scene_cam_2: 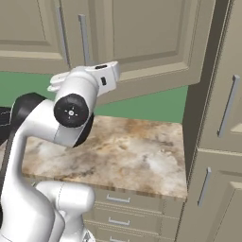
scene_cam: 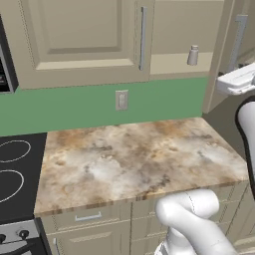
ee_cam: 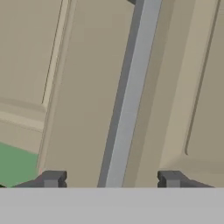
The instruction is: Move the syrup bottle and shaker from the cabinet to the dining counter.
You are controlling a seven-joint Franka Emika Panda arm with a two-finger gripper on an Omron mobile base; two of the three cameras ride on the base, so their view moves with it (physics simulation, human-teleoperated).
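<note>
**Claw apart at the cabinet handle**

Green wall and a marbled bench [scene_cam: 134, 159] fill my left base view; above, the cabinet [scene_cam: 79, 40] has its right door swung open, and the shaker [scene_cam: 193, 55] stands on the shelf [scene_cam: 177, 63]. From the right base view I see the arm before the cabinet doors. On the hand view my claw [ee_cam: 111, 179] is apart, fingertips [ee_cam: 52, 178] either side of the silver handle [ee_cam: 131, 96], not touching it.
</note>
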